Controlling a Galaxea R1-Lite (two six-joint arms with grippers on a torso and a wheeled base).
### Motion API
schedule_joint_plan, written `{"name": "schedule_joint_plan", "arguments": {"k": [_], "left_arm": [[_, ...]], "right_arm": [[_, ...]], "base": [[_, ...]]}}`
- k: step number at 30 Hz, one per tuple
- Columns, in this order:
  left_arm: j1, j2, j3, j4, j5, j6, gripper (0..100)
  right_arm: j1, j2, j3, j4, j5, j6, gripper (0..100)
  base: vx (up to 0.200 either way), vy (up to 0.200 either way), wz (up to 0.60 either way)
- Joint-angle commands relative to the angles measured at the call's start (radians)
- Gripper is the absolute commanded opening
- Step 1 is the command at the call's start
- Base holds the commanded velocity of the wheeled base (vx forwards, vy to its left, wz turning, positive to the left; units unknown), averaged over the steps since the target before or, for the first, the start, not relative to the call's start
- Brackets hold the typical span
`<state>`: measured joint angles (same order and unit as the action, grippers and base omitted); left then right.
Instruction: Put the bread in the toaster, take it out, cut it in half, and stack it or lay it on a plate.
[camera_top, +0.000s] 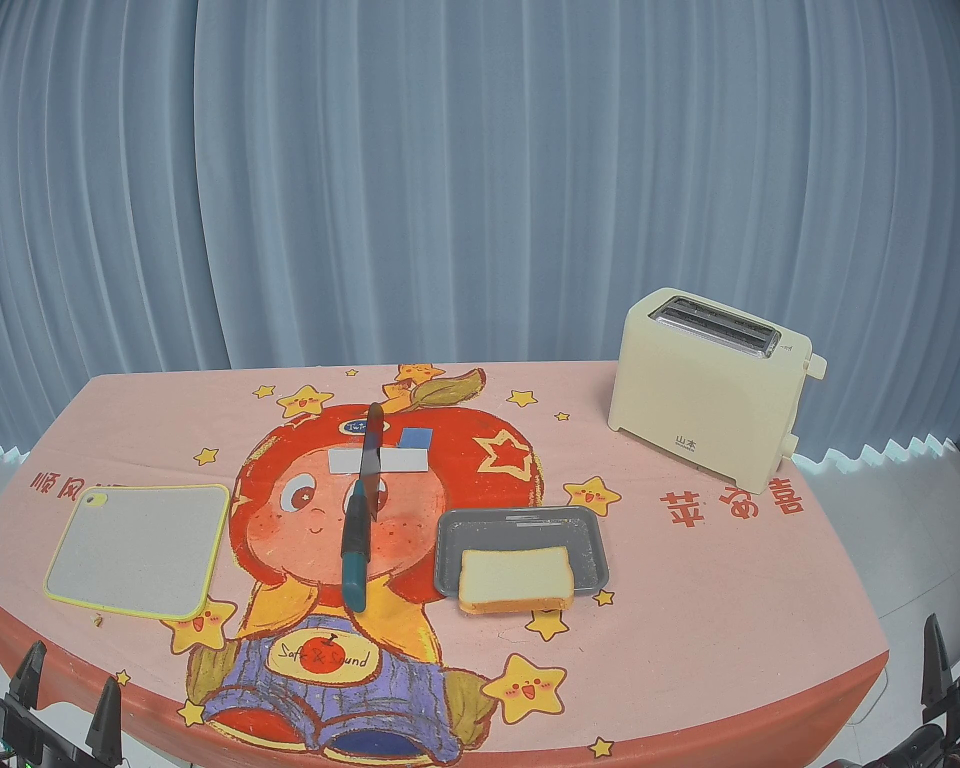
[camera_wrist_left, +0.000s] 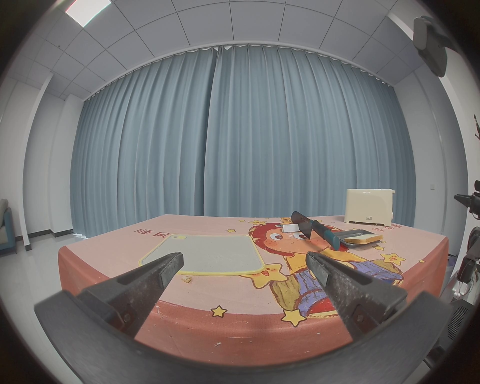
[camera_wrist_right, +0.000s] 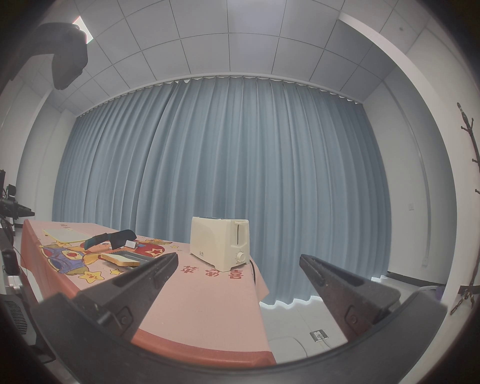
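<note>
The left tool (camera_wrist_left: 244, 260) is held wide open with nothing gripped, off the near edge of the tabletop (camera_wrist_left: 235, 300) and facing the cutting board (camera_wrist_left: 210, 252). The right tool (camera_wrist_right: 237, 260) is likewise spread wide and empty, off the tabletop's right end. The cream toaster (camera_wrist_right: 220, 242) is the nearest thing to it. The toaster's end face, with lever slot and knob, is seen in the right wrist view, and its two top slots in the head view. In the left wrist view the knife (camera_wrist_left: 320, 230) is seen tilted, with its blade raised. From the head view the blade is seen to lie over a white and blue block (camera_top: 395, 455), between board and grey tray (camera_top: 520, 525). The bread slice (camera_top: 516, 578) is laid flat across the tray's near rim.
</note>
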<state>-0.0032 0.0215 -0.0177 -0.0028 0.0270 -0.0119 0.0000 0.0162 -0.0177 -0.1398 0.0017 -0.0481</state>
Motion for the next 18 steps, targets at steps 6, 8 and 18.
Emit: {"name": "schedule_joint_plan", "arguments": {"k": [6, 8, 18], "left_arm": [[0.000, 0.002, 0.018, 0.000, 0.001, 0.000, 100], [0.000, 0.002, 0.018, 0.000, 0.001, 0.000, 100], [0.000, 0.002, 0.018, 0.000, 0.001, 0.000, 100]], "right_arm": [[0.002, -0.016, 0.016, -0.032, 0.029, 0.004, 100], [0.002, -0.016, 0.004, -0.029, 0.038, 0.004, 100], [0.002, -0.016, -0.031, -0.006, 0.092, 0.011, 100]], "base": [[0.000, 0.000, 0.00], [0.000, 0.000, 0.00], [0.000, 0.000, 0.00]]}}
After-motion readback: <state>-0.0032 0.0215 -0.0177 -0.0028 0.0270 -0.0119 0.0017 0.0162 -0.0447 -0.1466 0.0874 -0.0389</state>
